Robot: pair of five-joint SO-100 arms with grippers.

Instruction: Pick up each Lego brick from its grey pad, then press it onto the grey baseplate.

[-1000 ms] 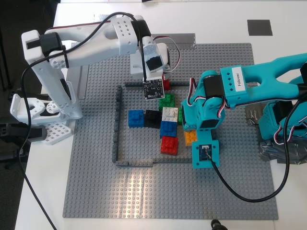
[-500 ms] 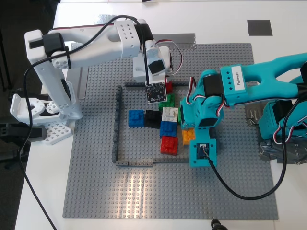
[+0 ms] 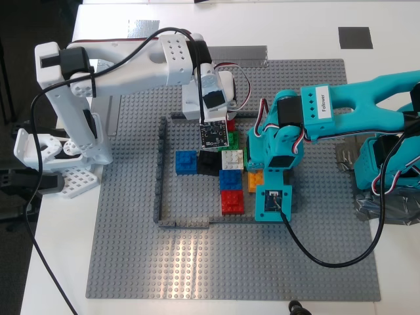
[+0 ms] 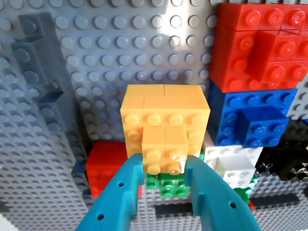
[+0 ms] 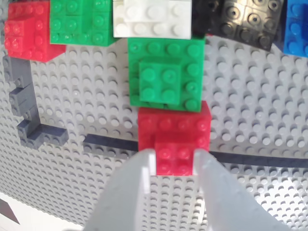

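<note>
The small orange brick (image 4: 164, 150) is held between the teal jaws of my first gripper (image 4: 165, 169) and is seated on a larger orange block inside the dark frame on the grey baseplate (image 3: 131, 262). The small red brick (image 5: 174, 153) is likewise clamped by my second gripper (image 5: 174, 166), set atop a larger red block beside the green ones. Both bricks appear delivered; only final pressing and release seem left.
</note>
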